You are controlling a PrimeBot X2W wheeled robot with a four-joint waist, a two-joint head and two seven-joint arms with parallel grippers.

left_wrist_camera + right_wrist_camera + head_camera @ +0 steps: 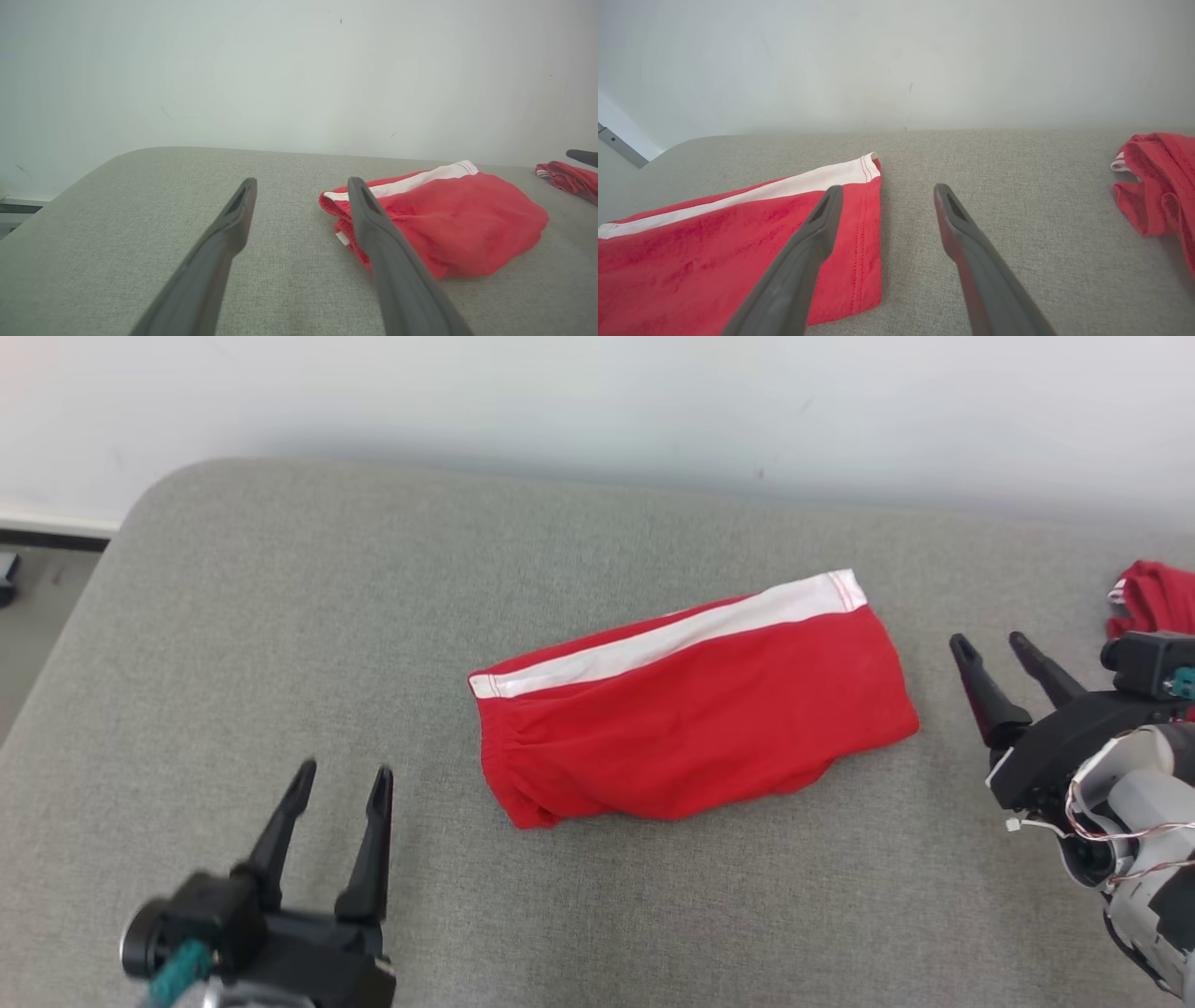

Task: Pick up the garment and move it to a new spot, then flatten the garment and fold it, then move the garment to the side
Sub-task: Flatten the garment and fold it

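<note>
A red garment with a white side stripe lies folded into a compact oblong at the middle of a grey fabric-covered bench, its long axis running on a slant, the gathered waistband end toward the robot's left and the hemmed end toward its right. The left end effector hangs above the bench off the waistband end, near the garment but clear of it, its two dark fingers spread apart and grasping nothing. The right end effector sits just beside the hemmed end, likewise released and empty, with red cloth and bare grey fabric both showing between its fingers in the right wrist view. From the left wrist, the left end effector frames bare bench, the garment lying just past its right-hand finger. From the right wrist, the right end effector straddles the stitched hem edge, one finger over the garment, the other over the bench. A second red cloth lies crumpled at the bench's far right edge, well apart from the folded piece. A white wall rises behind.
</note>
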